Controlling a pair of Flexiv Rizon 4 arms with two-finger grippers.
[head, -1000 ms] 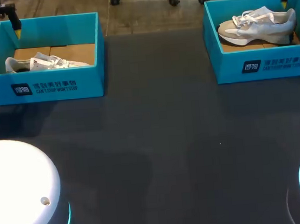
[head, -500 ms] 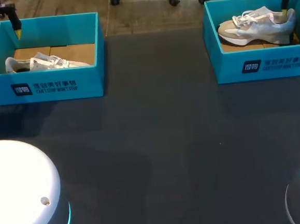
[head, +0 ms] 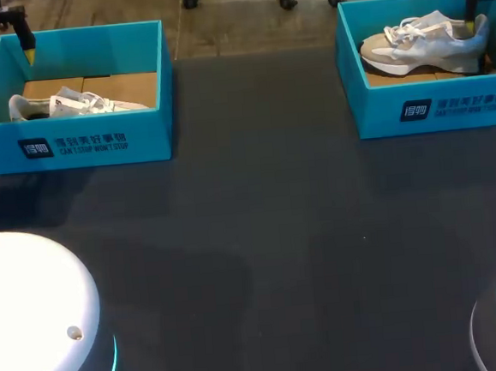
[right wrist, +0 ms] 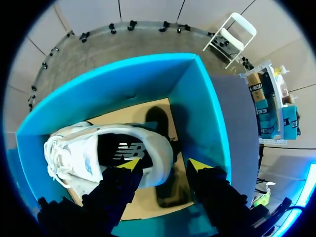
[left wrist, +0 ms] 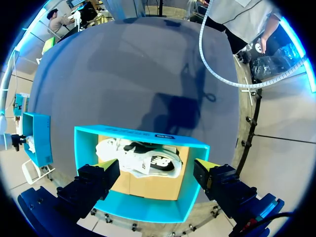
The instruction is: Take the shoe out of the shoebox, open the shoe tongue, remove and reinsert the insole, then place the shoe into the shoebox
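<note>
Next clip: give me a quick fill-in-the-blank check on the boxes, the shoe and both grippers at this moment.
The dark table carries ____ open-topped teal cardboard shoeboxes.
The right teal shoebox holds a lace-up sneaker coloured ____.
The right gripper hangs over that sneaker's ____ end.
Above the left teal shoebox, the left gripper has its fingers ____.
Missing words: two; white; heel; open.

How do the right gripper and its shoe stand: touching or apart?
Cannot tell. In the right wrist view one fingertip of the right gripper overlaps the shoe at its heel but may hover above; no gap or contact shows.
</note>
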